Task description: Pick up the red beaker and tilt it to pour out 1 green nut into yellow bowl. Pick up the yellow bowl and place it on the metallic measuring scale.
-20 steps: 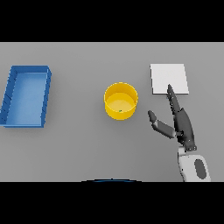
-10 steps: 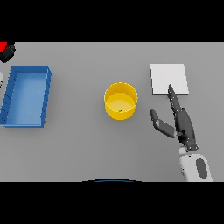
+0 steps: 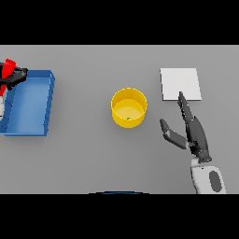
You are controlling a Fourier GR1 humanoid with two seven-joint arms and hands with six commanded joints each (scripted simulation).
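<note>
Your right hand hovers above the bench, fingers straight, tips above the metallic scale; the yellow bowl sits well left. Your left hand grips the red beaker over the blue tray.

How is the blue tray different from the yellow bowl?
The blue tray is rectangular with straight walls; the yellow bowl is round. The tray lies at the table's left side, the bowl near the middle. The bowl holds a small green speck; the tray's floor shows nothing. Both are open-topped and rest on the grey table.
</note>
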